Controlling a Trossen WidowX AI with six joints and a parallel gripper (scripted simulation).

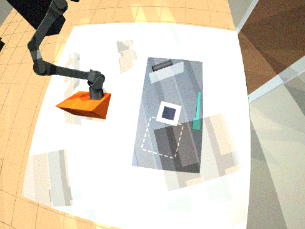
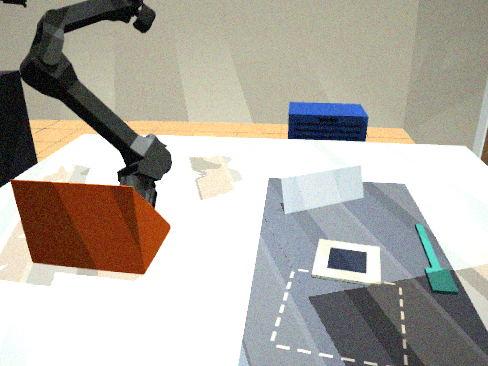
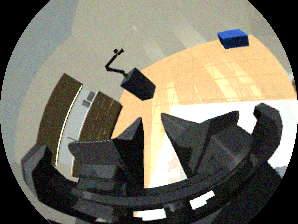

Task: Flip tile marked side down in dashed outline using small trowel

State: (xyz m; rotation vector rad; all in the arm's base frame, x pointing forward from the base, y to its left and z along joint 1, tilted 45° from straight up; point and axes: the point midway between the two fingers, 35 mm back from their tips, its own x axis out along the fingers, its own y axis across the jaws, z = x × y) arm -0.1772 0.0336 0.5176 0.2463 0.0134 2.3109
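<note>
The tile (image 1: pixel 169 113) (image 2: pixel 347 260), pale with a dark square on its upper face, lies flat on the grey mat (image 1: pixel 187 97) (image 2: pixel 295 230). Its near edge overlaps the far side of the dashed outline (image 1: pixel 144 149) (image 2: pixel 281 346). The teal trowel (image 1: pixel 196 124) (image 2: pixel 441 281) lies at the mat's right side, right of the tile and apart from it, with its blade towards the near end. My gripper (image 3: pixel 150 117) is partly open, with nothing between its fingers in the wrist view. It is well left of the mat, raised beyond the table's far-left edge; its fingertips cannot be made out in the top and exterior views.
The orange wedge-shaped block (image 1: pixel 101 106) (image 2: pixel 80 225) stands left of the mat and partly hides the base of my arm in the exterior view. A pale slanted panel (image 1: pixel 167 72) (image 2: pixel 322 190) and a dark cylinder (image 1: pixel 162 66) are at the mat's far end. A blue box (image 2: pixel 327 120) (image 3: pixel 233 39) stands beyond the table.
</note>
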